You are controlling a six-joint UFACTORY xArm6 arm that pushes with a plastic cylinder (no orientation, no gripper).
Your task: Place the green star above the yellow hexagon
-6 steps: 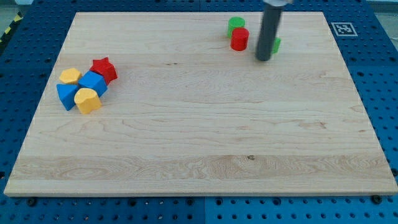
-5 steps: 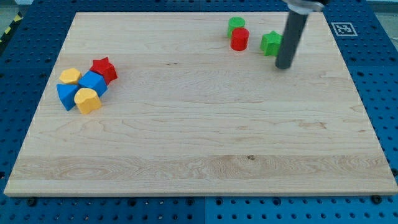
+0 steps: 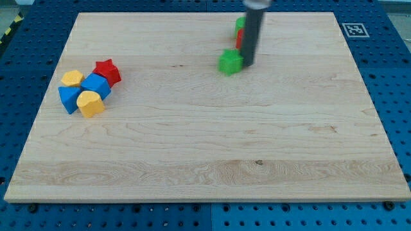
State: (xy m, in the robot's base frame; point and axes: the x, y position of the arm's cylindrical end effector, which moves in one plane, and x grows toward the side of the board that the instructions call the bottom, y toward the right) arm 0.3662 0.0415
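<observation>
My tip (image 3: 246, 65) touches the blurred green star (image 3: 230, 62) on its left; red and green blocks sit partly hidden behind the rod; no pincer fitted.

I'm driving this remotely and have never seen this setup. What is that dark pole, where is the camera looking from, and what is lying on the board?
The dark pole is the end of a robot arm. It has no claw, so it holds nothing; it only slides my tip along the wooden board to push blocks. There is one camera view, looking down at the board from its near edge.

My tip sits against the view's right side of the green star. Behind the rod, partly hidden, are a red block and a green block. At the view's left is a cluster: yellow hexagon, red star, two blue blocks and another yellow block.
</observation>
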